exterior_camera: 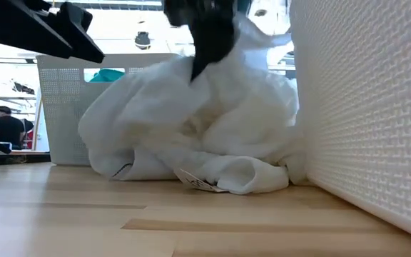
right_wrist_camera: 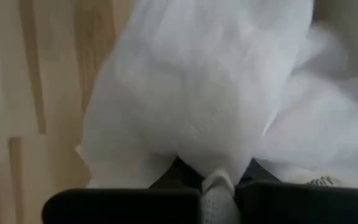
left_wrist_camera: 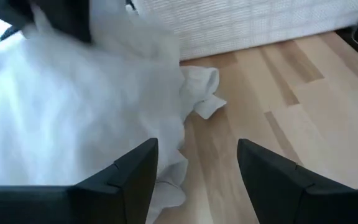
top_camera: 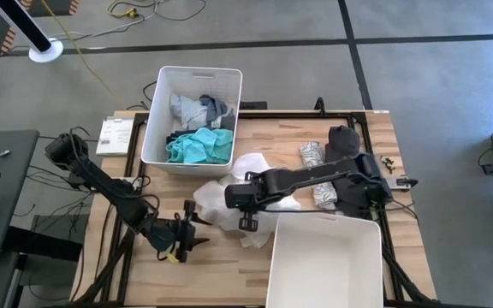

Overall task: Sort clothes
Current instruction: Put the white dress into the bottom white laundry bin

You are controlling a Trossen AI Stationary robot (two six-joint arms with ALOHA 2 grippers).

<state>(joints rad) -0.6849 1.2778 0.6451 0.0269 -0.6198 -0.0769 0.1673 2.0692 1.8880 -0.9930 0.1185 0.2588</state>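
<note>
With teal and grey clothes (top_camera: 197, 128) already binned, the right claw (top_camera: 247, 221) pinches the white garment (top_camera: 221, 198) mid-worktop, the left claw (top_camera: 184, 236) spread nearby, and patterned and dark pieces (top_camera: 325, 171) remain.

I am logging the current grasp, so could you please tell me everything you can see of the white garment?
The white garment is soft, crumpled cloth, bunched in a heap on the wooden table between the two white bins. The right gripper is shut on a fold of it. A small printed tag shows at its lower edge. It lies against the near bin. The open left gripper sits beside it.
</note>
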